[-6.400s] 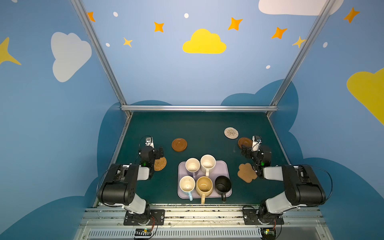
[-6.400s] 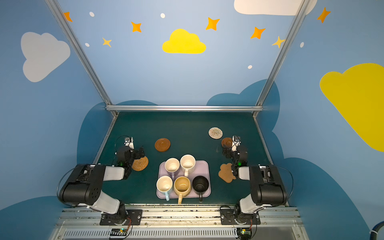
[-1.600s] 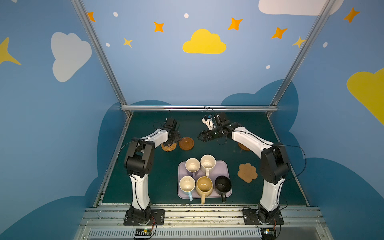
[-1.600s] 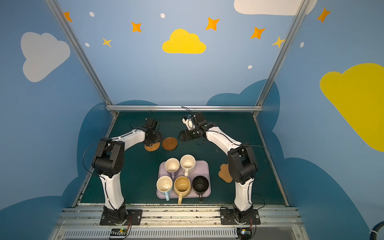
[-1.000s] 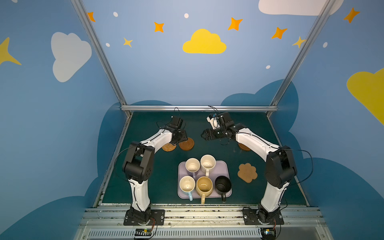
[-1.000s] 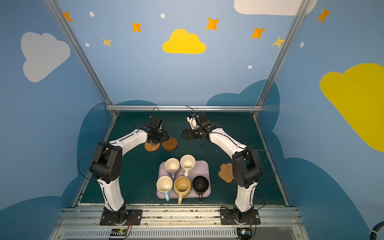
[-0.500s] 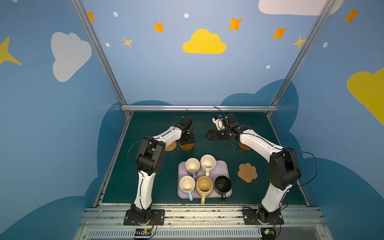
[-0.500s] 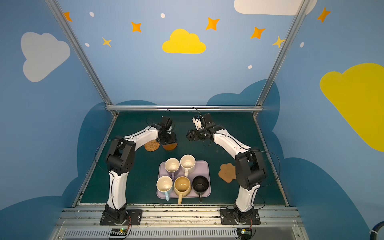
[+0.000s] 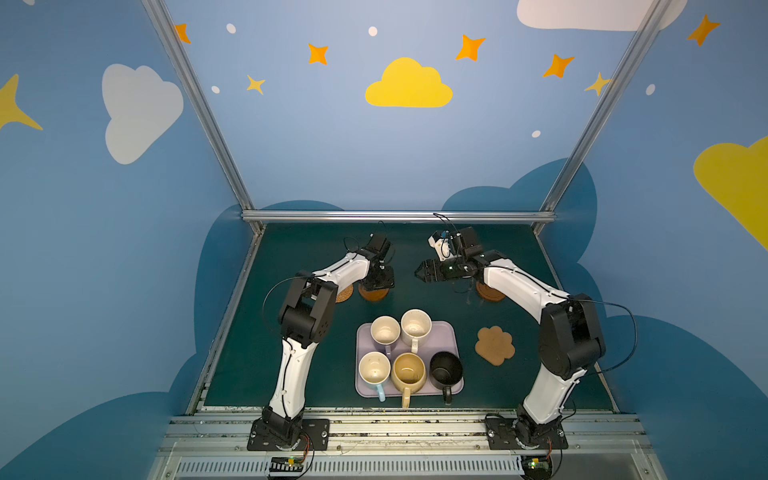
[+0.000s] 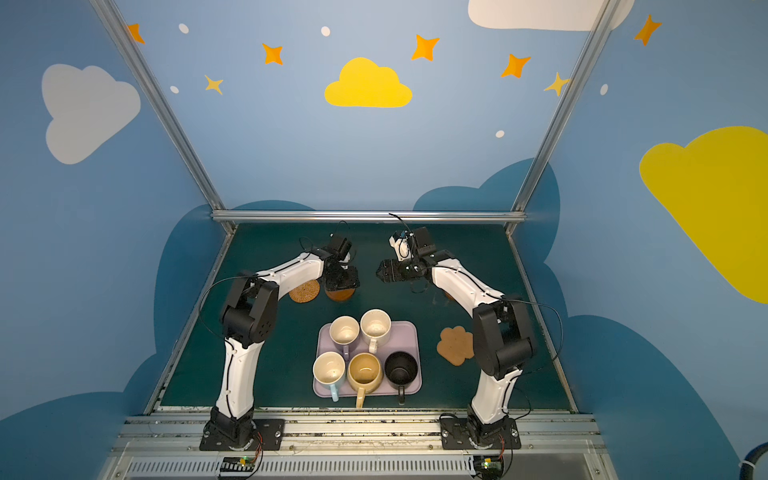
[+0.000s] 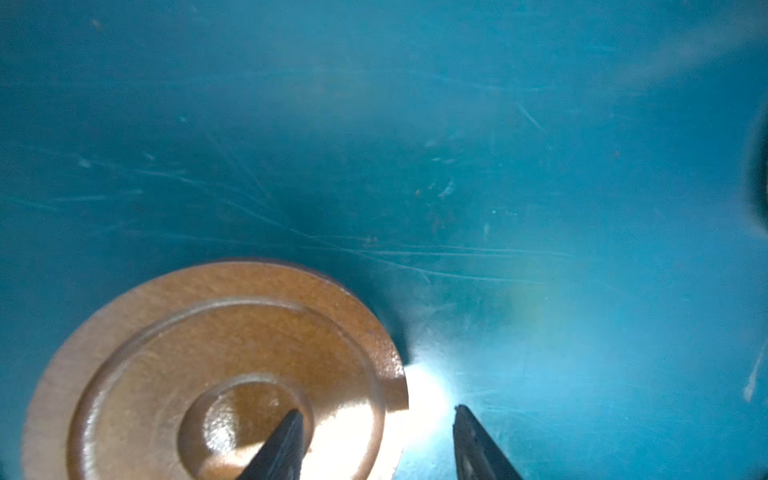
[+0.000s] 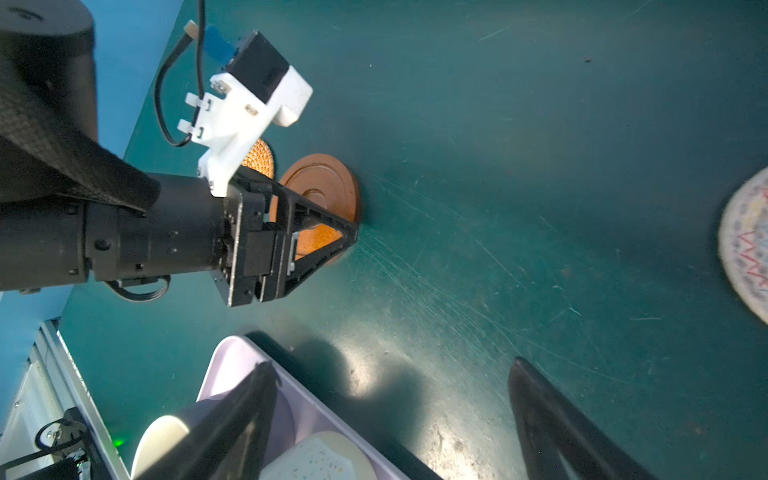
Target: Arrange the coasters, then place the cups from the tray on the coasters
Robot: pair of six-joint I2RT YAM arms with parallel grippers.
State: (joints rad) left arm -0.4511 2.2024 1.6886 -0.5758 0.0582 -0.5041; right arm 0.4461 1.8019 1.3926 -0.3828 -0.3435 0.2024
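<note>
My left pincer (image 11: 378, 415) has moved off the tan mat (image 10: 304, 291), which now lies just left of the brown disc (image 11: 208, 353) at far left. The pincer stands half open astride the disc's rim, one tip over its middle, one over bare table (image 11: 498, 166); whether it touches I can't tell. My right pincer (image 12: 390, 363) hangs wide open and empty beyond the tray (image 9: 451, 334), with the whitish mat (image 12: 748, 249) flat nearby. I judge the mats are still being lined up; all five cups (image 9: 409, 370) wait on the tray.

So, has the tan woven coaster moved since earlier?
Yes. The tan woven coaster shifted toward the back, from level with the far edge of the tray to beyond it, beside the brown wooden disc.
</note>
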